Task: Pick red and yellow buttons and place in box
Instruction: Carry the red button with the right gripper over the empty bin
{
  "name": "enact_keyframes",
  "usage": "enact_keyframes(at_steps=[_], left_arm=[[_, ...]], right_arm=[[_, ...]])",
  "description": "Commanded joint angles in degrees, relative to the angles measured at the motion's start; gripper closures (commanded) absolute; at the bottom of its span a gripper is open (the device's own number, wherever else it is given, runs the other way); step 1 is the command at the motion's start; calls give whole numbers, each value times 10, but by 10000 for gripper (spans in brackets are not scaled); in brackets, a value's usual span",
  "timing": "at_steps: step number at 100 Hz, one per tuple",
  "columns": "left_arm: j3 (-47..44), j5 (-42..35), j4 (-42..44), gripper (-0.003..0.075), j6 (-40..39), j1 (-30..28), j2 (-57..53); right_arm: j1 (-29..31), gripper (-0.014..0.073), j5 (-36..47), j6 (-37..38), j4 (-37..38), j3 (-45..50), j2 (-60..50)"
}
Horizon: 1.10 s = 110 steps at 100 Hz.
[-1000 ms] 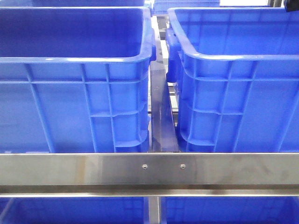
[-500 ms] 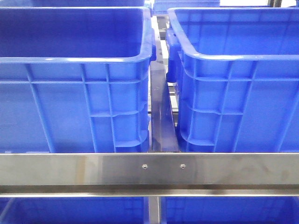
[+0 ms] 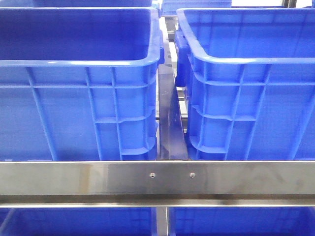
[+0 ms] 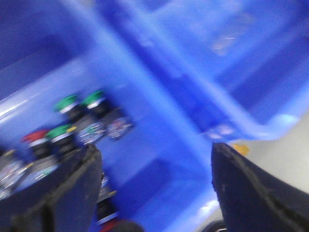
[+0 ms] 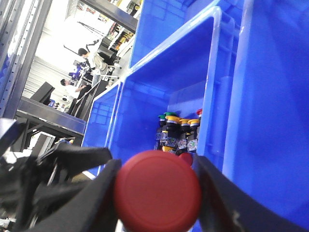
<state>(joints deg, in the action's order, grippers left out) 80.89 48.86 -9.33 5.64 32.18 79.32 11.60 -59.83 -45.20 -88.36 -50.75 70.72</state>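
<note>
Front view: two large bright-blue ribbed plastic crates side by side, left crate (image 3: 78, 98) and right crate (image 3: 251, 98), parted by a narrow gap with a dark upright divider plate (image 3: 171, 123); brushed steel rail (image 3: 157, 178) across the near edge. No arm or button visible from here, crate floors hidden by the near walls. Right wrist view: right fingers (image 5: 157, 193) closed around a round, dome-topped red plastic button (image 5: 157, 191), one dark pad pressed to each side, cap facing the camera; grip across the cap's width presumably to keep the small piece from rolling out. Beyond it, a blue crate (image 5: 159, 101) holding a cluster of push-button units with green, yellow and red caps (image 5: 176, 130) bunched in its far corner, likely the supply stock. Which crate counts as the target box not determinable from this angle; judged a carry between pick and drop. Left wrist view, heavily blurred, suggesting motion: left fingers (image 4: 154, 188) spread wide apart, nothing between them, hanging over a blue crate rim (image 4: 251, 128) and a group of green- and red-capped buttons (image 4: 72, 125) on the crate floor. Wide spread reads as readiness for a pick. Small orange-yellow spot (image 4: 240, 148) just under the rim, too blurred to identify. Counter surface not clearly shown.
</note>
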Motion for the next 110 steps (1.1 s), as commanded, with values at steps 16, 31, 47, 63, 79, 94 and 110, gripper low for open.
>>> enact_keyframes(at_steps=[16, 31, 47, 63, 79, 94, 110], left_arm=[[-59, -57, -6, 258, -9, -85, -66], [-124, -94, -6, 258, -9, -135, -121], [-192, -130, -6, 258, -9, -189, -195], [-258, -156, -6, 258, -9, -229, -282], [-312, -169, -6, 258, -9, -243, -372], [-354, -178, -6, 265, -9, -243, -439], [-374, -181, -3, 392, -9, -243, -488]], right_arm=[[4, 515, -20, -15, -40, -20, -12], [4, 515, -14, -17, -40, -20, -12], [4, 515, -8, -17, -40, -20, -12], [4, 515, -5, -17, -40, -20, -12], [4, 515, -2, -20, -40, -20, -12], [4, 515, 2, -28, -40, -20, -12], [4, 515, 26, -40, -40, -20, -12]])
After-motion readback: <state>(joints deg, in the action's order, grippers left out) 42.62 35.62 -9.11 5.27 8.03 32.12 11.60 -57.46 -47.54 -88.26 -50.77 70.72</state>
